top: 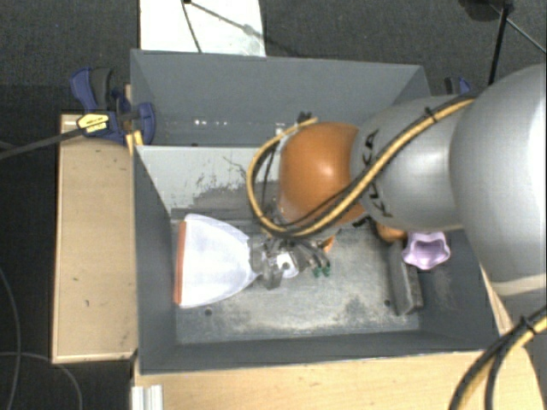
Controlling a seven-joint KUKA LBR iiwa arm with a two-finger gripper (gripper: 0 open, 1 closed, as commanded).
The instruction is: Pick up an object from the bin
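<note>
Scuffed grey metal is your working surface: the bin [158, 314] has a mostly bare floor, dusted with pale marks. Your gripper [275, 268] is low near the middle of that floor, under the orange wrist cover [316, 173], and from above you cannot tell whether it is wide or narrow. Its tip is at the narrow right end of a white fan-shaped piece [209, 259] with an orange left edge, which lies flat on the left half of the floor. Whether they touch or are just beside each other, you cannot say.

That piece is the nearest thing, so you look to be at the grasping step, with nothing lifted yet. Next you need a firm hold on that thin end, then a straight lift clear of the left wall.

Small green bits [321, 272] lie just right of the gripper and could get caught up. Further right, a lilac ruffled piece [426, 250] and a dark grey bar [403, 287] lie close together, out of your way.
</note>
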